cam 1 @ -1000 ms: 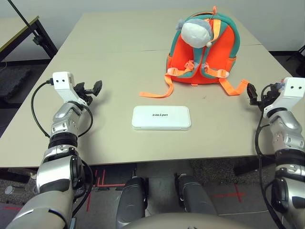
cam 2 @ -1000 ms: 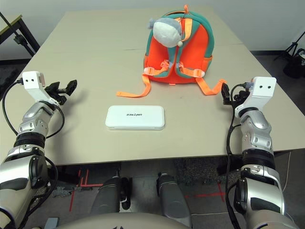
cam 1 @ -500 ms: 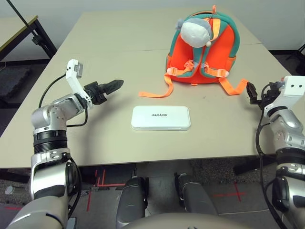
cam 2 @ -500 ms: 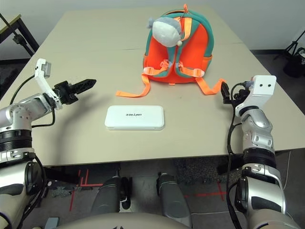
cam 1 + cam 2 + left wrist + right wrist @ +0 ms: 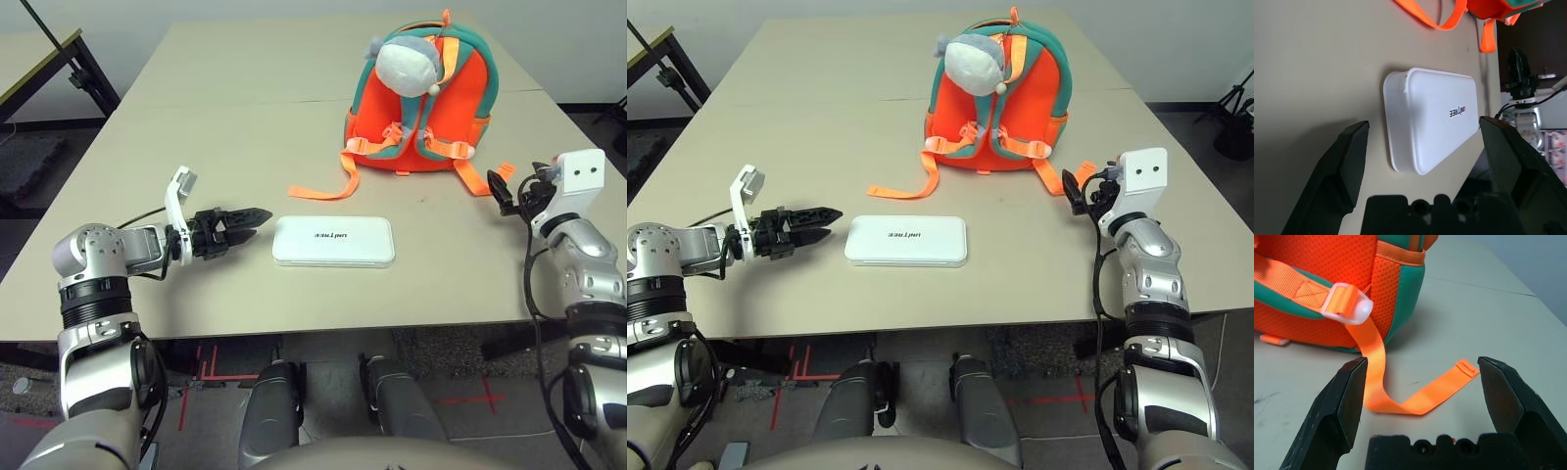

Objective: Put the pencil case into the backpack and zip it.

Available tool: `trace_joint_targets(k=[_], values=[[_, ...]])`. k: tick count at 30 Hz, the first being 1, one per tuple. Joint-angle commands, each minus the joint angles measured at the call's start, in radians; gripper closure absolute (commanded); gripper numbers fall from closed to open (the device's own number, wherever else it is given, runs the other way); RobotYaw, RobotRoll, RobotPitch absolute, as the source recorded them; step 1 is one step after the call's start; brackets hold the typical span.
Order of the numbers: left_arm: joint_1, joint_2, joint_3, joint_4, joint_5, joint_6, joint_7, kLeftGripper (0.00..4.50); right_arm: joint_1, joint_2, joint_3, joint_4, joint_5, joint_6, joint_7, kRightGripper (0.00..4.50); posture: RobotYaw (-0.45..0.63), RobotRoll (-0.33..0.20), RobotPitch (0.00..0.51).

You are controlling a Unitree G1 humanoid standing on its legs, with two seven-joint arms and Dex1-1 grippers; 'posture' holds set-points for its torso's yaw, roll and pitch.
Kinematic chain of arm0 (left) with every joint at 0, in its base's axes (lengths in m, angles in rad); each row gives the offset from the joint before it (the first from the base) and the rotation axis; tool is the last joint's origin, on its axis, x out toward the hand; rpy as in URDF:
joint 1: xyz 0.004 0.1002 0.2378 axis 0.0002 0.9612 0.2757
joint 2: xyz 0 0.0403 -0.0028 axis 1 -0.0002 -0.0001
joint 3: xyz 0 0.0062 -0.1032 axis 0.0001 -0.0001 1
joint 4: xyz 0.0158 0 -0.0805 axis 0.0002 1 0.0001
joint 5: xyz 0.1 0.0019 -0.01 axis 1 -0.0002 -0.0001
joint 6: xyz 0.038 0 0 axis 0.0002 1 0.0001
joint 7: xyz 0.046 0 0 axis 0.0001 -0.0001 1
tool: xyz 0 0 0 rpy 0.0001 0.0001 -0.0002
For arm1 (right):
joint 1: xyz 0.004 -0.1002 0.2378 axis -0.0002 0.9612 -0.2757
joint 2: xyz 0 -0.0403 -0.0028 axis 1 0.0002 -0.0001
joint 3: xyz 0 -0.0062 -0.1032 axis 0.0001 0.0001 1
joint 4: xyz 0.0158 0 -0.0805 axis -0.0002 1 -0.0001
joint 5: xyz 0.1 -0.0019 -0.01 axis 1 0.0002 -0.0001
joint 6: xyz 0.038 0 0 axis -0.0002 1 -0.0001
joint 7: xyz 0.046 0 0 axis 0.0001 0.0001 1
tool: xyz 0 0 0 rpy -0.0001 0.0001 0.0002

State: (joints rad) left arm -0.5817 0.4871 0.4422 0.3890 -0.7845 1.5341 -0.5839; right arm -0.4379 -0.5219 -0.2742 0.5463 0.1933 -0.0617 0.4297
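The robot's left gripper [image 5: 1422, 147], fingers spread and empty, is the nearer one; just off its tips, toward the robot's right, a flat white pencil case [image 5: 333, 242] lies on the table [image 5: 216, 117], long axis running left to right, corners rounded, dark lettering on top. Beyond stands the orange-and-teal backpack [image 5: 419, 108].

This looks like a robotics lab or test room: in the left eye view, a big plain table [image 5: 206, 147] fills the middle, red tape marks [image 5: 208, 367] lie on the grey floor [image 5: 323, 345] below, and a cabled robot arm [image 5: 98, 313] stands at lower left.
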Motion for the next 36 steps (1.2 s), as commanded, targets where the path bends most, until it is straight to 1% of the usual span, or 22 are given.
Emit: trace_joint_targets(k=[1, 3, 6, 8, 10, 14, 15, 17, 18, 19, 29, 36], values=[[-0.017, -0.002, -0.010, 0.064, 0.033, -0.034, 0.013, 0.00, 0.028, -0.014, 0.026, -0.050, -0.016, 0.028, 0.020, 0.05, -0.15, 0.000, 0.124], [-0.021, 0.000, -0.025, 0.091, 0.044, -0.057, 0.010, 0.00, 0.044, -0.024, 0.041, -0.088, -0.024, 0.055, 0.035, 0.05, -0.16, 0.000, 0.123], [-0.029, 0.004, -0.048, 0.122, 0.057, -0.088, 0.001, 0.00, 0.091, -0.081, 0.113, -0.212, -0.028, 0.181, 0.146, 0.05, -0.17, 0.000, 0.122], [-0.032, 0.007, -0.059, 0.137, 0.062, -0.105, -0.007, 0.00, 0.119, -0.121, 0.164, -0.299, -0.029, 0.259, 0.217, 0.45, -0.17, 0.000, 0.121], [-0.030, 0.009, -0.071, 0.146, 0.069, -0.120, -0.014, 0.00, 0.137, -0.148, 0.210, -0.369, -0.029, 0.314, 0.272, 0.99, -0.18, 0.000, 0.121], [-0.027, 0.011, -0.088, 0.157, 0.074, -0.139, -0.027, 0.00, 0.151, -0.165, 0.273, -0.445, -0.035, 0.370, 0.330, 2.57, -0.18, 0.000, 0.121], [-0.026, 0.011, -0.090, 0.159, 0.073, -0.141, -0.029, 0.00, 0.152, -0.166, 0.280, -0.453, -0.037, 0.376, 0.337, 2.89, -0.18, 0.000, 0.122], [-0.027, 0.012, -0.096, 0.164, 0.074, -0.147, -0.034, 0.00, 0.152, -0.161, 0.304, -0.469, -0.044, 0.387, 0.349, 3.67, -0.18, 0.000, 0.123], [-0.027, 0.012, -0.098, 0.166, 0.075, -0.151, -0.036, 0.00, 0.151, -0.155, 0.320, -0.477, -0.048, 0.390, 0.355, 4.17, -0.18, 0.000, 0.123], [-0.027, 0.012, -0.100, 0.169, 0.076, -0.154, -0.037, 0.00, 0.149, -0.148, 0.335, -0.484, -0.051, 0.395, 0.359, 4.48, -0.17, 0.000, 0.123], [-0.023, 0.006, -0.118, 0.176, 0.082, -0.172, -0.048, 0.00, 0.119, -0.106, 0.403, -0.474, -0.087, 0.400, 0.366, 4.48, -0.17, 0.000, 0.123], [-0.025, 0.002, -0.129, 0.182, 0.082, -0.182, -0.057, 0.00, 0.089, -0.059, 0.447, -0.462, -0.108, 0.394, 0.372, 4.48, -0.17, 0.000, 0.123]])
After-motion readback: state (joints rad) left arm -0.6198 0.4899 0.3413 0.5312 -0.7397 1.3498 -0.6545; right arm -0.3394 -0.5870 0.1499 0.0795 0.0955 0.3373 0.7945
